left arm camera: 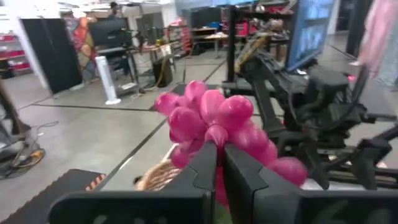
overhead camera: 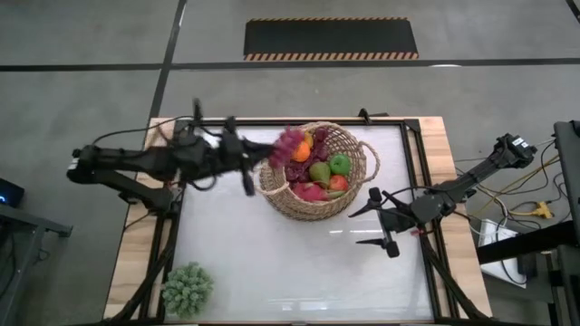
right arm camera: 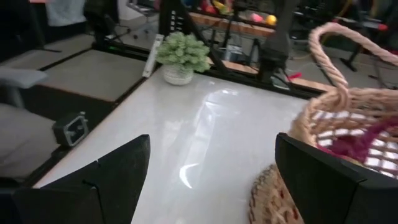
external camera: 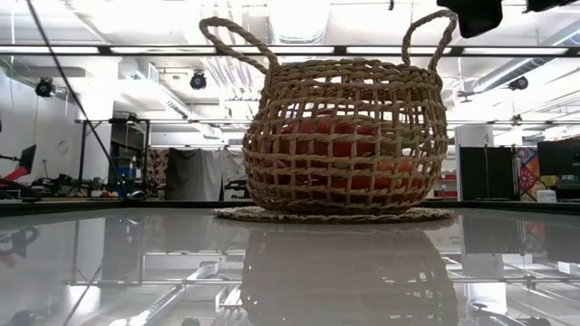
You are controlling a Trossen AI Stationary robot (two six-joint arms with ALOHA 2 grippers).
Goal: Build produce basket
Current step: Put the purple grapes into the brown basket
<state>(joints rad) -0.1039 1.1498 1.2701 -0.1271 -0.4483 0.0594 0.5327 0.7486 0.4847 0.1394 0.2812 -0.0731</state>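
Grip: left gripper (left arm camera: pixel 221 163) clenches light, knobbly purple toy grape bunch (left arm camera: pixel 221 121) by its base; right gripper (right arm camera: pixel 208 171) released, we judge

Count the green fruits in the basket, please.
2: a green apple near the right rim and a pear beside it, toward the middle. Others may lie hidden underneath.

**Colours on the table**

The basket (overhead camera: pixel 360 163) is tan wicker in an open weave. Inside it lie a green apple (overhead camera: pixel 340 164), a green pear (overhead camera: pixel 320 172), an orange (overhead camera: pixel 301 151) and a red apple (overhead camera: pixel 338 183). The grape bunch (left arm camera: pixel 217 124) at its left rim is pink-purple. The table (overhead camera: pixel 272 263) is glossy white with a light wood border. A pale green potted plant (overhead camera: pixel 188 289) stands near left. Both arms are black. The floor mat (overhead camera: pixel 331 39) is black with orange-striped edges.
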